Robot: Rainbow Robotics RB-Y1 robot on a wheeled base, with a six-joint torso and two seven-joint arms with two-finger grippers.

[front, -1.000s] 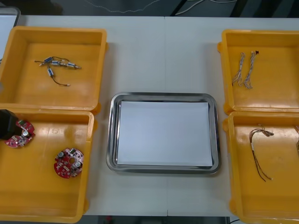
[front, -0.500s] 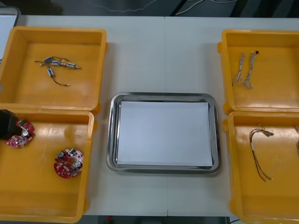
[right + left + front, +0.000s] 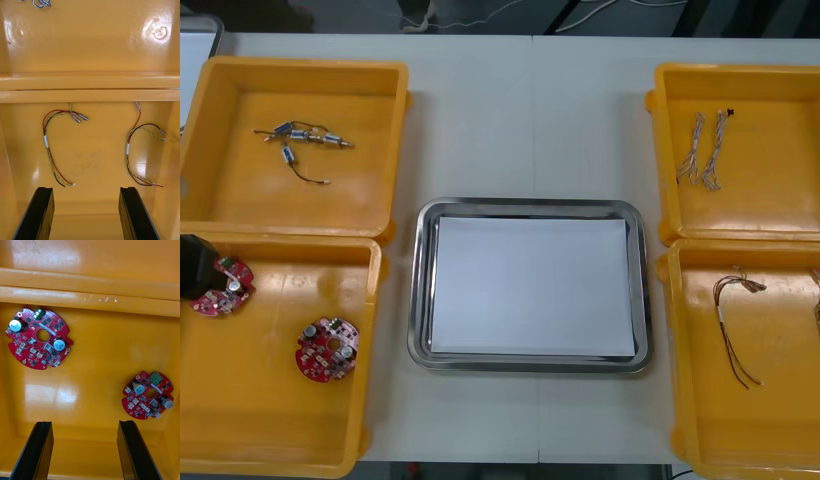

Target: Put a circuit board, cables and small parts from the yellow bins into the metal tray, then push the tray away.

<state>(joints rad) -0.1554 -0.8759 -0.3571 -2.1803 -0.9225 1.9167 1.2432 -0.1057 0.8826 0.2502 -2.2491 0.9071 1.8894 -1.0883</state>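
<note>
Two round red circuit boards lie in the near left yellow bin. A black part of my left arm shows at that bin's left edge, overlapping the first board in the front view. In the left wrist view my left gripper hangs open above the bin floor, short of both boards. My right gripper is open over the near right bin, with two red and yellow cables ahead of its fingers. The metal tray, white inside, holds nothing.
The far left bin holds small metal parts with black cables. Twisted blue and white cables lie in the far right bin. A red and yellow cable shows in the near right bin. Bin walls rise beyond both grippers.
</note>
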